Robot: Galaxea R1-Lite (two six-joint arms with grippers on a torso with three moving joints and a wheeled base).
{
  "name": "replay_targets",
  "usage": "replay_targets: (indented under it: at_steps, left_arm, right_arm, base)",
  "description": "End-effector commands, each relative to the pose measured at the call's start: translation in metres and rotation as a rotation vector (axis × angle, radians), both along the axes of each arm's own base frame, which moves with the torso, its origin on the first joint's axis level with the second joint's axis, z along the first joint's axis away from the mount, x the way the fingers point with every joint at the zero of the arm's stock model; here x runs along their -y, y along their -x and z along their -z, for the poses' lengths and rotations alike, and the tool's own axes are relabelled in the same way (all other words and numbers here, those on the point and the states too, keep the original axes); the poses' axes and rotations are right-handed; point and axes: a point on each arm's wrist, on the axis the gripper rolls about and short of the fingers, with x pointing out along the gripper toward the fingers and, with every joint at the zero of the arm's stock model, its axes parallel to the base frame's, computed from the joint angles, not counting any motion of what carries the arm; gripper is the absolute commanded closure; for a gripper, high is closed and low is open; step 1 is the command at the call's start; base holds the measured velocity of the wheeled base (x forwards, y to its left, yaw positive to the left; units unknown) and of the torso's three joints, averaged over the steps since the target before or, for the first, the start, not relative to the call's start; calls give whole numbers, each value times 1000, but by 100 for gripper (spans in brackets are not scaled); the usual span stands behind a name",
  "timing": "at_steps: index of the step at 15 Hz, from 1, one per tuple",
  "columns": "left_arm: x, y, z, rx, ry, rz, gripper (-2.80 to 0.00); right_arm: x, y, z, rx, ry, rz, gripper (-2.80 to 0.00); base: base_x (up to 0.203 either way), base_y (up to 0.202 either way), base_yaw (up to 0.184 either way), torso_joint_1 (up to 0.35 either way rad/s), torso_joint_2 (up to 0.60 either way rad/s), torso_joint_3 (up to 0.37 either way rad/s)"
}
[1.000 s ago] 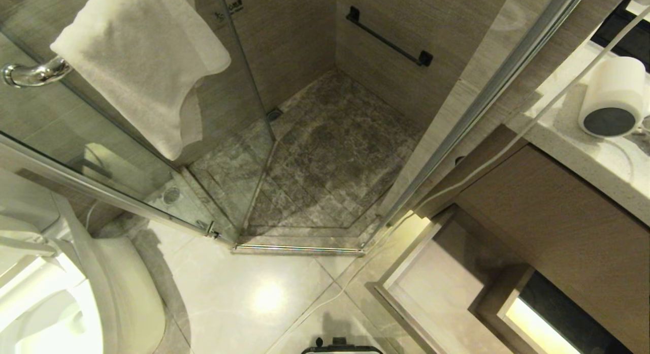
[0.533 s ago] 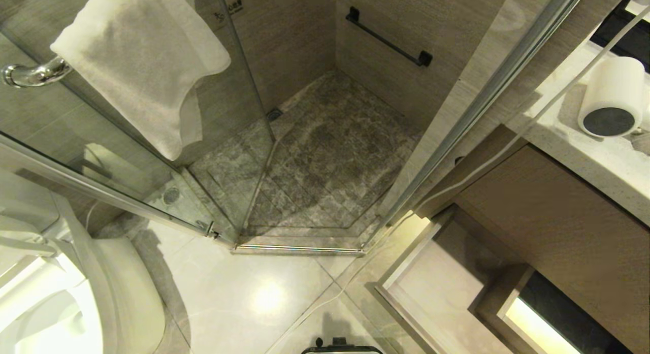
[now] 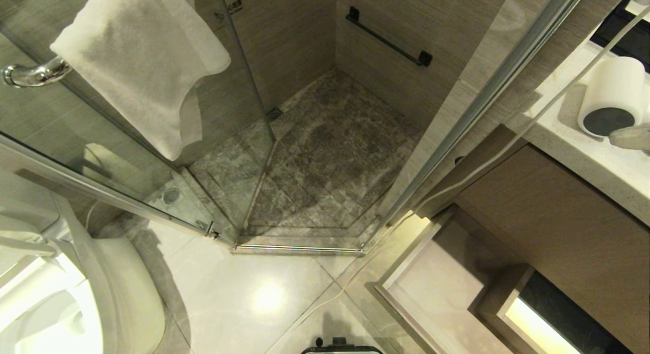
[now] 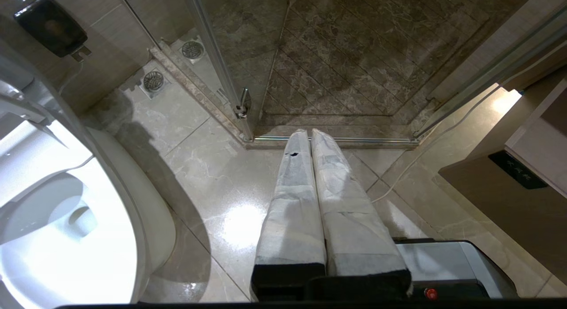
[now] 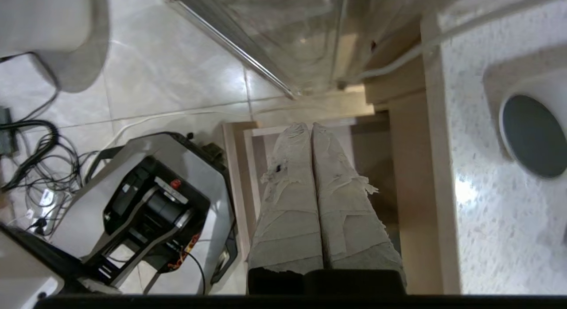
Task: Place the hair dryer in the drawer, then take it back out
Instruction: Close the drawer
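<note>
Newly arrived at far right: right gripper [image 3: 629, 137], fingers pressed together, empty, just beside hair dryer [image 3: 612, 97] lying on countertop [image 3: 584, 151]. Drawer [image 3: 447, 283] below stands open; pickup judged next.

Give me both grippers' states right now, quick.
Left gripper: shut, holding nothing, parked over the floor.
Right gripper: shut, holding nothing, above the open drawer, beside the hair dryer on the counter.
</note>
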Motion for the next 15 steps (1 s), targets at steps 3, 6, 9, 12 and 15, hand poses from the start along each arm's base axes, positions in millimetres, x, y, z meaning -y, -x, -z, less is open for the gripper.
replay_targets:
  at_steps: [3,6,9,12,15]
  left_arm:
    - [0,0,0,-1,-1,-2,0]
    - [0,0,0,-1,-1,-2,0]
    - [0,0,0,-1,0,0,0]
    - [0,0,0,-2,1,-2,0]
    - [0,0,0,-1,1,-1,0]
  right_arm:
    - [-11,11,21,-13,34,99,0]
    - [-12,22,39,-16,41,100,0]
    - [-7,40,57,-23,35,201,0]
    - [0,70,86,22,17,332,0]
    - [4,108,105,120,-31,401,0]
  base:
    - [0,0,0,0,0,0]
    - [0,0,0,0,0,0]
    - [0,0,0,0,0,0]
    - [0,0,0,0,0,0]
    - [0,0,0,0,0,0]
